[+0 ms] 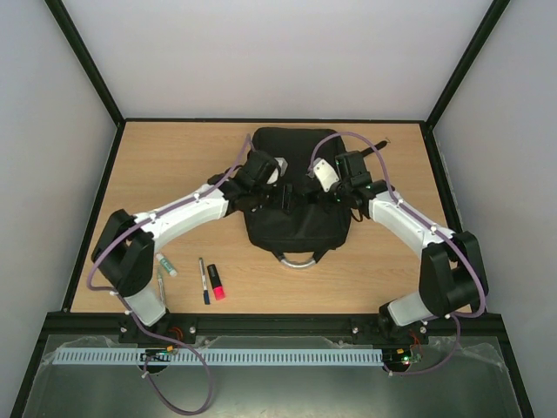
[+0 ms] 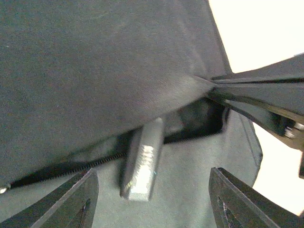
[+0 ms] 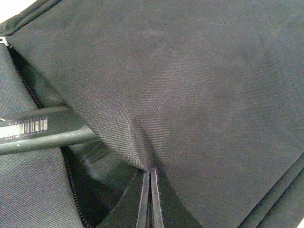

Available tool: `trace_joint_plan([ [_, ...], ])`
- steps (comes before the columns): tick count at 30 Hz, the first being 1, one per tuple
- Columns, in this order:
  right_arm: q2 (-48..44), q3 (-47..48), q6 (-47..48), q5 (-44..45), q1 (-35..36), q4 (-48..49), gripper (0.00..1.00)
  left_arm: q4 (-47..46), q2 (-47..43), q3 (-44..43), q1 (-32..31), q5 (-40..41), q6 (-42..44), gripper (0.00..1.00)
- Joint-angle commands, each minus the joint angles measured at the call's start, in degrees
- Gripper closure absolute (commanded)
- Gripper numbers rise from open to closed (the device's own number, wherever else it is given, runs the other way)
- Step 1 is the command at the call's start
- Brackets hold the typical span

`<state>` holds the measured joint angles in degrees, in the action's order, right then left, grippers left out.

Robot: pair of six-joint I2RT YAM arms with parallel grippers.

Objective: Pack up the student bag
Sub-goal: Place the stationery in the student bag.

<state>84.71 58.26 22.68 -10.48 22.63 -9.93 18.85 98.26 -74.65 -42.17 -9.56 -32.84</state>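
The black student bag (image 1: pixel 296 218) lies flat mid-table, grey loop handle (image 1: pixel 298 259) toward me. My right gripper (image 3: pixel 150 199) is shut on the edge of the bag's pocket flap (image 3: pixel 190 95) and holds it lifted; its fingers (image 2: pixel 266 102) show in the left wrist view. A dark oblong item with a barcode label (image 3: pixel 33 130) pokes halfway into the open zipped pocket (image 2: pixel 199 118), and it shows in the left wrist view (image 2: pixel 140 166). My left gripper (image 2: pixel 152 204) is open close to that item, not touching it. Over the bag, the left gripper (image 1: pixel 285 196) faces the right gripper (image 1: pixel 317 192).
On the table's near left lie a green-and-white tube (image 1: pixel 166 265), a black pen (image 1: pixel 204 280), a red-and-black marker (image 1: pixel 216 283) and a thin silvery item (image 1: pixel 161 286). Black frame rails edge the wooden table (image 1: pixel 174 157).
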Motion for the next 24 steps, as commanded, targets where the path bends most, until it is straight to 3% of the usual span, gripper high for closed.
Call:
trace_joint_plan([
  [1,-2.9,-1.9,-0.7,-1.3,0.3,0.3,0.99,3.4,-5.2,2.6,-1.2,-0.7,3.5,0.35],
  [5,-3.8,-2.8,-0.5,-1.1,0.3,0.9,0.99,3.0,-5.7,6.5,-2.5,-2.8,6.3,0.34],
  [9,-4.4,-3.2,-0.8,-1.6,0.3,1.1,0.99,1.3,-4.3,7.9,-2.7,-2.1,7.2,0.39],
  [16,-4.4,-3.9,-0.9,-2.0,0.3,1.3,0.99,-1.7,1.7,4.4,-2.7,-3.5,8.2,0.68],
  [24,-5.0,-4.7,-0.6,-2.1,0.3,1.7,0.99,-8.3,6.9,0.4,-2.0,-2.1,5.5,0.89],
])
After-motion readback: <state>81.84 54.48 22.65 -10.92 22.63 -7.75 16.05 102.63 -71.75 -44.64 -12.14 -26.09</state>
